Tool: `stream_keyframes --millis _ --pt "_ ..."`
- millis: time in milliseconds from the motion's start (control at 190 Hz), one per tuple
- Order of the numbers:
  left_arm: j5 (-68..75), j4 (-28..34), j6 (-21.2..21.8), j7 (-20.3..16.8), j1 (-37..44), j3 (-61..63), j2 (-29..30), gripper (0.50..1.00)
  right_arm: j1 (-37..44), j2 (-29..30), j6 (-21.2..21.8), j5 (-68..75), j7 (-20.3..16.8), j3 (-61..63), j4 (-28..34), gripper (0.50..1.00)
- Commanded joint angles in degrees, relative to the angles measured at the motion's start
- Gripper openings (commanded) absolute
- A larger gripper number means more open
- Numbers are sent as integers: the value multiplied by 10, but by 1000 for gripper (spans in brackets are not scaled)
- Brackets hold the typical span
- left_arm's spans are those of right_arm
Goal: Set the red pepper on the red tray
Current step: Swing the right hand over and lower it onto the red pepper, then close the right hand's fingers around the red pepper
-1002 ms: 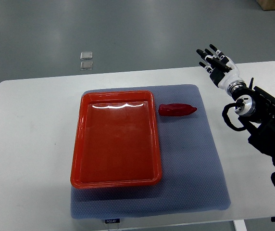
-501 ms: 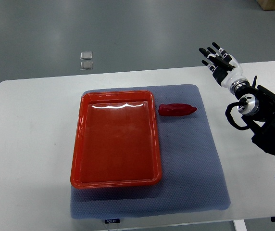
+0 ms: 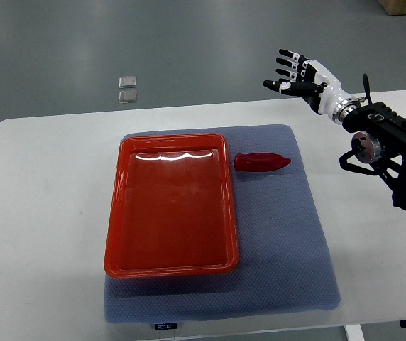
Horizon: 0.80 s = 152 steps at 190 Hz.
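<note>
A red pepper (image 3: 261, 162) lies on its side on the blue-grey mat (image 3: 288, 234), just right of the red tray (image 3: 169, 263), tip pointing right. The tray holds nothing. My right hand (image 3: 293, 73) hovers beyond the table's far edge, up and to the right of the pepper, fingers spread and holding nothing. Its black forearm (image 3: 387, 149) comes in from the right edge over the white table. The left arm does not show.
The white table (image 3: 40, 213) carries the mat with the tray on it. Two small clear squares (image 3: 127, 89) lie on the grey floor behind the table. A cardboard corner (image 3: 405, 6) shows at the top right.
My right hand has swung up and to the left, turning so its fingers point left, now closer to the line of the pepper. Pepper and tray have not moved.
</note>
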Motion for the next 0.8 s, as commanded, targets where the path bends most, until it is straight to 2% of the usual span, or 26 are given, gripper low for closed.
stream_keyframes --millis 0,132,269,506,559,796 --pt "0 0 0 0 0 0 0 1000 24 -32 25 -70 -2 -60 23 924" --pt "0 0 0 0 0 0 0 1000 71 -76 58 -149 -4 -132 56 924" --pt "0 0 0 0 0 0 0 1000 119 -112 80 -253 -4 -205 118 924" --pt "0 0 0 0 0 0 0 1000 163 -102 81 -333 -8 -298 130 924" --pt "0 0 0 0 0 0 0 1000 170 -89 80 -348 -21 -323 131 924" --pt "0 0 0 0 0 0 0 1000 162 -46 76 -370 -124 -353 127 919"
